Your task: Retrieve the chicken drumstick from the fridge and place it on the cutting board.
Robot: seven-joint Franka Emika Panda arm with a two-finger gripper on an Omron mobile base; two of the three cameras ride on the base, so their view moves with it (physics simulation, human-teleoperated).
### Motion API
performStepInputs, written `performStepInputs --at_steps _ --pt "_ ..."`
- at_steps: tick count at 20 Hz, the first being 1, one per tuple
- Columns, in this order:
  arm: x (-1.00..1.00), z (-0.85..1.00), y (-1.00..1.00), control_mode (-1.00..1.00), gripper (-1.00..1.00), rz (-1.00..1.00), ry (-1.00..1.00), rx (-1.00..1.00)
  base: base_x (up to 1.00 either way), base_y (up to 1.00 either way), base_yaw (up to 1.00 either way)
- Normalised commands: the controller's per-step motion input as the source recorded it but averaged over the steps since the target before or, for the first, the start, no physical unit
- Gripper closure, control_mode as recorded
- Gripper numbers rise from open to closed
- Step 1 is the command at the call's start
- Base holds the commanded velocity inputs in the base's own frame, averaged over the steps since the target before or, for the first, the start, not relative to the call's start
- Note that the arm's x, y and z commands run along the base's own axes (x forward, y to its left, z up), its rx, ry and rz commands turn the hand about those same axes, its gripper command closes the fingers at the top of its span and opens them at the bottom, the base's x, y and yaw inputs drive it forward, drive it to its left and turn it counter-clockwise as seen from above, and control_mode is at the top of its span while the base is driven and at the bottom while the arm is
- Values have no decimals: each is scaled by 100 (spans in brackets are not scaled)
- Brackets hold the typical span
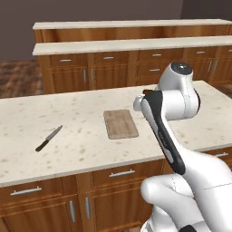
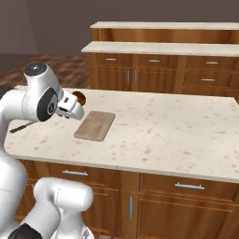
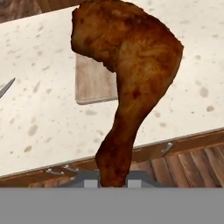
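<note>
My gripper (image 3: 113, 181) is shut on the thin end of the chicken drumstick (image 3: 127, 65), a glossy reddish-brown piece whose plump end points away from the hand. The drumstick (image 2: 80, 97) hangs in the air above the island counter, a little short of the cutting board (image 2: 95, 125) on the robot's side. From the left the drumstick (image 1: 147, 92) peeks out behind the white wrist, right of the cutting board (image 1: 120, 123). The light wooden cutting board (image 3: 94, 81) lies flat and bare, partly hidden behind the meat. The fridge is out of view.
A black-handled knife (image 1: 49, 138) lies on the pale speckled island counter (image 1: 81, 149), left of the board. Its blade tip (image 3: 5, 87) shows at the hand view's left edge. Brown wooden cabinets (image 1: 108, 68) with a raised shelf stand across the aisle behind the island.
</note>
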Motion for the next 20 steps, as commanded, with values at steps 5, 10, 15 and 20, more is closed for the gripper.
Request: performStepInputs --at_steps 5,10,15,20 --pt "99 -47 10 -100 100 10 15 -3 0 0 0" --pt "75 -43 0 -100 100 7 9 -8 0 0 0" --pt "71 -35 1 -100 100 5 8 -1 0 0 0" --pt "47 -47 10 -100 100 5 2 0 0 0 0"
